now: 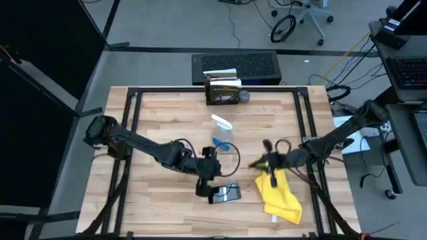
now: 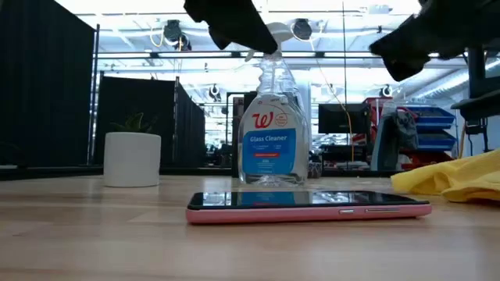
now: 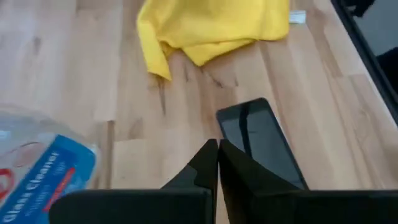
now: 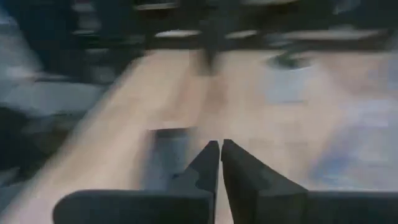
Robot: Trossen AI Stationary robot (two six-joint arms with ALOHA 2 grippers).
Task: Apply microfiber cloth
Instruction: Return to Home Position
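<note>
The microfiber cloth [image 1: 279, 199] lies crumpled on the worktop [image 1: 160, 113], near its front edge on the robot's right side, held by neither pincer. Just beside it toward the centre, but not touching, the black smartphone [image 1: 227, 193] lies flat, with a pink rim showing in the low view. Behind the phone stands the spray bottle [image 1: 223, 133] of blue glass cleaner, upright.

The right pincer [image 4: 220, 146] hangs above the worktop at the cloth's far corner, its 2 fingers pressed together with nothing between them. The left pincer [image 3: 218, 148] is likewise closed and empty, poised over the phone's near end with the bottle close at its side.

Wiping looks finished, so the risk lies in the retreat. The right arm sits well above the cloth; only if it dipped could a fingertip catch a raised fold and drag the cloth off the front edge. The left arm has to clear both phone and bottle. A sideways swing before lifting could tip the tall, light bottle or skid the phone across the smooth wood.

The worktop is pale butcher-block planks inside a black metal frame, with a small dark box [image 1: 223, 90] at its far edge. Around it are a grey floor with loose cables, black curtains on the left, a wheeled chair, and a desk on the right. The low view adds monitors, blue bins and ceiling lights.
</note>
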